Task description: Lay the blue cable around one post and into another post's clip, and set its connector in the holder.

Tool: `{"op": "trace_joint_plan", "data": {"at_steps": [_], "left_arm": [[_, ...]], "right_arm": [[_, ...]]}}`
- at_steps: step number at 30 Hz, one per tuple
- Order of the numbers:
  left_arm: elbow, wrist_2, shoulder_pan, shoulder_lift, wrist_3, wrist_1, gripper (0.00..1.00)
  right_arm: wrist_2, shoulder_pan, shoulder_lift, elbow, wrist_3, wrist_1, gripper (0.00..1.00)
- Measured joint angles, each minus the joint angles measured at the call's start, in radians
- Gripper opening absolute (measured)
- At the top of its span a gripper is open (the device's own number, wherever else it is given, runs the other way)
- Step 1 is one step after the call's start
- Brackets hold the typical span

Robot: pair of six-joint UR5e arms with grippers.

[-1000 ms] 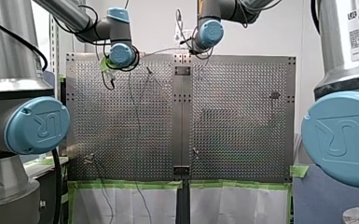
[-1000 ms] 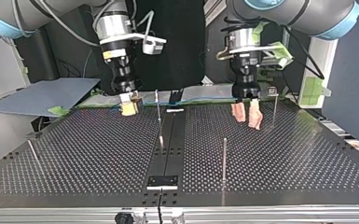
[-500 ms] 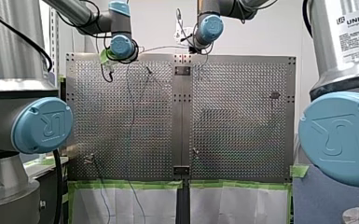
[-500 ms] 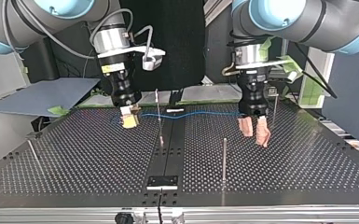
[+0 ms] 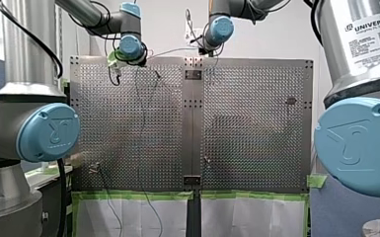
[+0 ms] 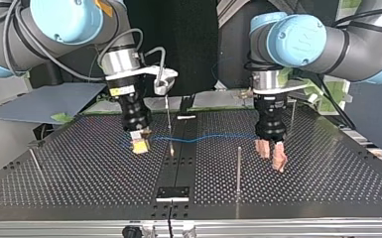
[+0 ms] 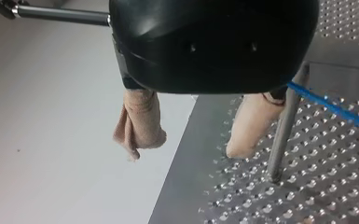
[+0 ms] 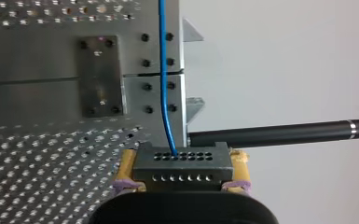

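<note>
While R pincer (image 8: 182, 173) clamps connector (image 8: 182, 161) w/ blue cable (image 8: 163, 70) attached, L pincer (image 7: 192, 137) hangs spread wide.

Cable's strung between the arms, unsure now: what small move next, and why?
Probably draw my right claw, shut on the black multi-hole connector, slightly toward the top view's near edge: the thin blue cable crosses the slim metal post, and my left claw stands open.
</note>
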Motion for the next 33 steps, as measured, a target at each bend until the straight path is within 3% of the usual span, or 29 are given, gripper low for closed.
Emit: {"op": "trace_joint_plan", "data": {"at_steps": [16, 24, 33], "left_arm": [[0.107, 0.039, 0.051, -0.07, -0.015, -0.134, 1.0], [0.111, 0.084, 0.106, -0.096, -0.009, -0.18, 1.0], [0.153, 0.117, 0.117, -0.135, 0.008, -0.182, 1.0]], "right_arm": [[-0.001, -0.008, 0.045, -0.136, -0.017, 0.001, 0.02], [-0.001, -0.009, 0.053, -0.146, -0.018, -0.006, 0.02], [-0.002, -0.009, 0.093, -0.146, -0.031, -0.028, 0.02]]}}
